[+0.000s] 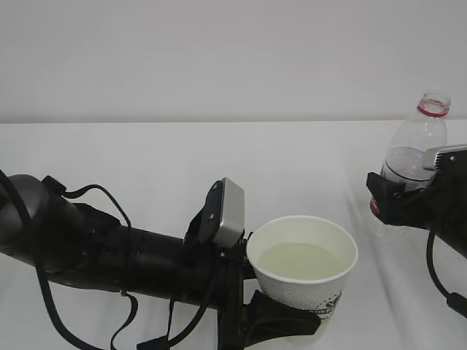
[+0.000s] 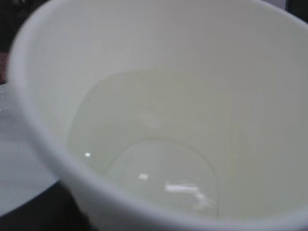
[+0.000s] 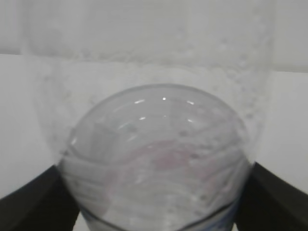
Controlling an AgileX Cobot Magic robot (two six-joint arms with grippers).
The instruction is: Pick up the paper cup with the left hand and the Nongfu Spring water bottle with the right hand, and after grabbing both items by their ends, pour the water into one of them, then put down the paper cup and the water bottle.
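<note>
Paper cup [image 1: 306, 271] gripped in left jaws, bottle [image 1: 414, 157] upright between right jaws, grip unclear.

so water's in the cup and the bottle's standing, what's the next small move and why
Probably back the right gripper away from the Nongfu Spring water bottle. The bottle stands upright on the table and the jaws sit wide beside it, so it looks released. The paper cup holds water and sits low in the left gripper; whether it rests on the table isn't clear, so setting it down comes after.
</note>
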